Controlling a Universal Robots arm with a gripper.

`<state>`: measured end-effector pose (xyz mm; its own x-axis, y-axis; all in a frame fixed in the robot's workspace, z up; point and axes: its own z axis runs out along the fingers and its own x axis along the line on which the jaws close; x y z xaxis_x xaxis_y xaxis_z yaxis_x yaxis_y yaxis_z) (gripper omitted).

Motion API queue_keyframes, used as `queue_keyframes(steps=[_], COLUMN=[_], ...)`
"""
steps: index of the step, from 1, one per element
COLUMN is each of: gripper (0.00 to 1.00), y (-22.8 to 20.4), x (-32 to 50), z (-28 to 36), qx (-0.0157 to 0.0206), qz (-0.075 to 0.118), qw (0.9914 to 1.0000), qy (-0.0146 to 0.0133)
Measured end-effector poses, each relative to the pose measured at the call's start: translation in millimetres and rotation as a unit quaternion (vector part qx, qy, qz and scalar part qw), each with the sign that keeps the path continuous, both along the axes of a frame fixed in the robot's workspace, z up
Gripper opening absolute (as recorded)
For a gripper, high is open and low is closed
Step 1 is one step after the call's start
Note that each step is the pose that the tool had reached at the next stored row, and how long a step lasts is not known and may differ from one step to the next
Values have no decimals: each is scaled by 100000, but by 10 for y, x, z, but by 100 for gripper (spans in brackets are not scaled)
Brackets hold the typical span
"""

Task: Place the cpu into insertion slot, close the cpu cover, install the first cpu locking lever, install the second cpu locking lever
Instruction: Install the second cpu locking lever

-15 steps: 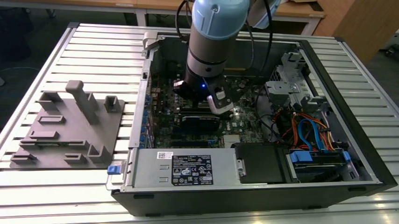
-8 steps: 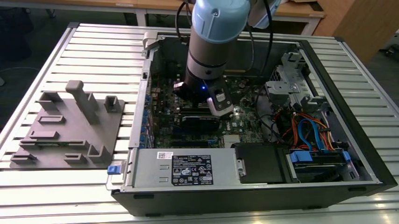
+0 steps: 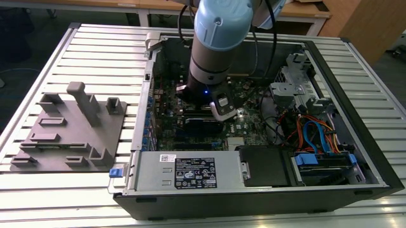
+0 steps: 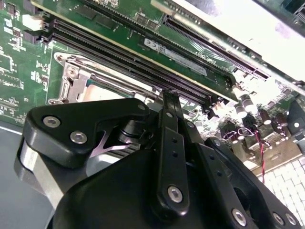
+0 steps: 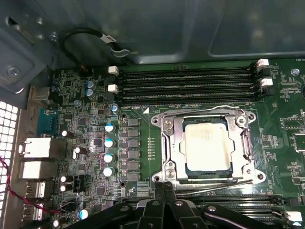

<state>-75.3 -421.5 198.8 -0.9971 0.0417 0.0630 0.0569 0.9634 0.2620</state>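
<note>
- The robot arm reaches down into an open computer case that lies on a ribbed metal table.
- The fingers sit low over the green circuit board, right at the edge of the insertion slot.
- In the second wrist view the two black fingers are pressed close together, with no gap to see between their tips. I cannot tell if they pinch something thin.
- In the first wrist view the finger tips touch or almost touch the near rim of the slot, where a thin wire lever runs along that side.
- The cpu lies flat inside the slot, just past the finger tips. Its pale silver top shows through the hole in the frame.
- The cpu cover is down flat around the cpu.
- Another thin wire lever runs along the far side of the slot, on the other side of the cpu from the fingers.
- Long black memory slots lie further out beyond that lever.
- More long black slots lie just ahead of the fingers in the second wrist view.
- A grey plastic tray with holders rests on the table, well apart from the fingers, outside the case.
</note>
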Motion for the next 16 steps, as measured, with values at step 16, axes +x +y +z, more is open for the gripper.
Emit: queue_keyframes(steps=[16], gripper=[10], y=[1], x=[-14], z=[-56], qx=[1091], qz=[2], qw=[99994], qy=[-2])
